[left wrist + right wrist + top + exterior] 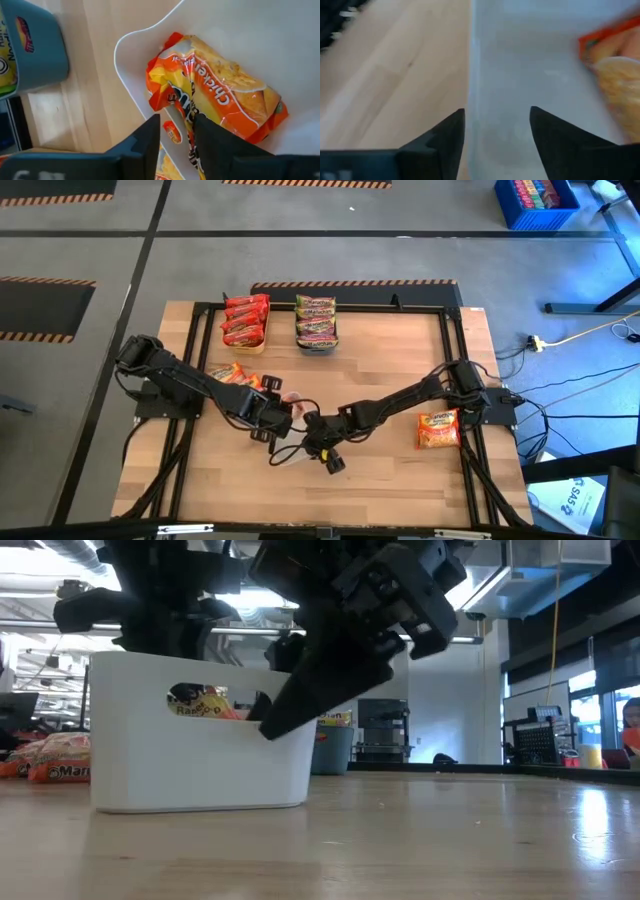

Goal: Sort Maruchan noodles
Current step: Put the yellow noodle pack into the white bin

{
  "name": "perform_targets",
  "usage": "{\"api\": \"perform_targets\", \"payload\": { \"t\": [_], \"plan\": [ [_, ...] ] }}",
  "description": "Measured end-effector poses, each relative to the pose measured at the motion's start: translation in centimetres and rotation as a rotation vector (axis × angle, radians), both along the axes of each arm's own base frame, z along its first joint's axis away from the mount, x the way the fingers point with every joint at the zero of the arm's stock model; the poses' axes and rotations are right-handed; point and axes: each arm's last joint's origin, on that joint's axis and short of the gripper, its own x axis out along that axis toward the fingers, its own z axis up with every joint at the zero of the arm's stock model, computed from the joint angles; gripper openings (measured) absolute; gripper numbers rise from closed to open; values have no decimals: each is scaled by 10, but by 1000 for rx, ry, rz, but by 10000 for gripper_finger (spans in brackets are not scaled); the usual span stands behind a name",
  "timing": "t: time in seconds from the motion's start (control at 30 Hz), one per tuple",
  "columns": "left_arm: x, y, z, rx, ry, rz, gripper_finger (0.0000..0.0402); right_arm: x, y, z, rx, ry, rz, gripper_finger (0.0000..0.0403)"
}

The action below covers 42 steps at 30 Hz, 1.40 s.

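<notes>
Pale wood tabletop (400, 470) under me; grey floor beyond. Both my claws, left (176, 137) and right (497, 131), hang parted and empty over the white tray (280, 30), where an orange noodle packet (225, 95) lies.

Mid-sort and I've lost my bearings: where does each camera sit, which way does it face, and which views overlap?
High view: overhead, facing straight down; both arms meet at table centre.
Low view: tabletop height, facing the white tray; dark arms descend from above.
Left wrist view: above that tray, on the orange noodle packet; left gripper open.
Right wrist view: along the tray wall; right gripper open.
Shared: both wrist views show the tray and orange packet.
</notes>
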Motion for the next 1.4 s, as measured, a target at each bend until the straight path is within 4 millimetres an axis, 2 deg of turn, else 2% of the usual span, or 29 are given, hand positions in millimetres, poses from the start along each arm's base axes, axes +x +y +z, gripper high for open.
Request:
{"api": "perform_targets", "payload": {
  "t": [0.2, 0.33, 0.5, 0.8, 0.93, 1.03, 1.17, 1.4],
  "plan": [
    [0, 0, 0, -10, -24, 45, 127, 1, -2, 21, -58, 41, -58, 211],
    [1, -2, 4, -31, -51, 83, 125, -8, -3, 30, -51, 105, -62, 211],
    [-8, -4, 21, -99, -114, 139, 125, -26, -5, 39, 23, 125, -26, 211],
    [-52, -10, 65, -116, -316, 267, 125, -71, -18, 42, 74, 25, -75, 211],
    [-69, -15, 74, -116, -403, 291, 125, -92, -25, 46, 100, -45, -112, 211],
    [-75, -18, 73, -130, -426, 302, 125, -104, -29, 48, 126, -89, -135, 211],
    [-81, -22, 61, -142, -414, 330, 125, -114, -32, 47, 131, -99, -166, 211],
    [-100, -19, 12, -210, -285, 512, 125, -123, -37, 29, 87, -86, -233, 211]
  ]
}}
